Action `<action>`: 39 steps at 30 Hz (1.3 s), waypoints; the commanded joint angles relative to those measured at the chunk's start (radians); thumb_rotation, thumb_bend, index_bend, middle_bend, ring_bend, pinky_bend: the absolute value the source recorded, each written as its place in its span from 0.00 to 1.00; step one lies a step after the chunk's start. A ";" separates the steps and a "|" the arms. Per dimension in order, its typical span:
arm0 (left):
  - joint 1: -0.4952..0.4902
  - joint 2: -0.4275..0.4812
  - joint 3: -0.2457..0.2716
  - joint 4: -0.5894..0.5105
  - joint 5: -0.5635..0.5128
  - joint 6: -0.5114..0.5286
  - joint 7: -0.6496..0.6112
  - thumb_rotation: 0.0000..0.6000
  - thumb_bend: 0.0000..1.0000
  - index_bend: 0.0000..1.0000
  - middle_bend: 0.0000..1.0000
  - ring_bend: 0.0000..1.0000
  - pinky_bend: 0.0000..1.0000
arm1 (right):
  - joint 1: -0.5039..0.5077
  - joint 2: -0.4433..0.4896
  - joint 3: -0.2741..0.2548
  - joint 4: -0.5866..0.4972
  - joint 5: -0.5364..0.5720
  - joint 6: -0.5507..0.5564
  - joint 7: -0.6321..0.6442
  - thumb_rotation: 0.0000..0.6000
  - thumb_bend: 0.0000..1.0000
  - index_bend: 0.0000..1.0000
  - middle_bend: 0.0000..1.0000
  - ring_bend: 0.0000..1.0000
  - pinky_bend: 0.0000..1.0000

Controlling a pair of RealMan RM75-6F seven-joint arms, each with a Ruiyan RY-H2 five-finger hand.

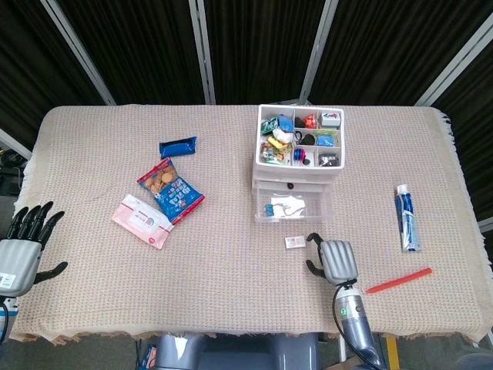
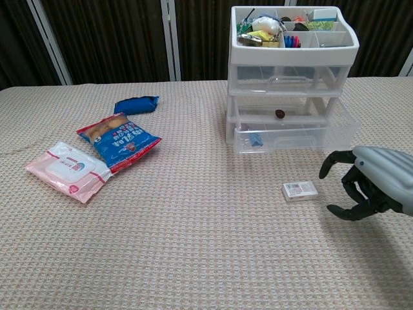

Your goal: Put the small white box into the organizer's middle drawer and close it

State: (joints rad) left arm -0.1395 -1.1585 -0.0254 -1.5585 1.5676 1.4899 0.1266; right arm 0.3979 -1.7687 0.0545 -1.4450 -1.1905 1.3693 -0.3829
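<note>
The right hand (image 2: 368,184) hovers low over the table with its back turned up, the dark fingers (image 1: 313,254) curved and spread apart, and it holds nothing. Its forearm goes down toward the near edge in the head view. The left hand (image 1: 21,245) is at the far left edge, fingers straight and apart, holding nothing.

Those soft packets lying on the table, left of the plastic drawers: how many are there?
3. A small dark blue packet lies farthest back, a blue cookie bag sits in the middle, and a pink wipes pack touches the bag's near-left edge. Nothing seems hidden.
</note>
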 commanded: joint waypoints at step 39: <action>-0.001 0.004 -0.001 -0.009 -0.009 -0.008 -0.010 1.00 0.09 0.12 0.00 0.00 0.00 | 0.027 -0.176 0.095 0.192 0.025 -0.102 -0.042 1.00 0.33 0.50 0.84 0.81 0.72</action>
State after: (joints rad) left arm -0.1403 -1.1547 -0.0265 -1.5671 1.5584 1.4819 0.1166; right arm 0.4251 -1.9424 0.1483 -1.2547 -1.1647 1.2670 -0.4265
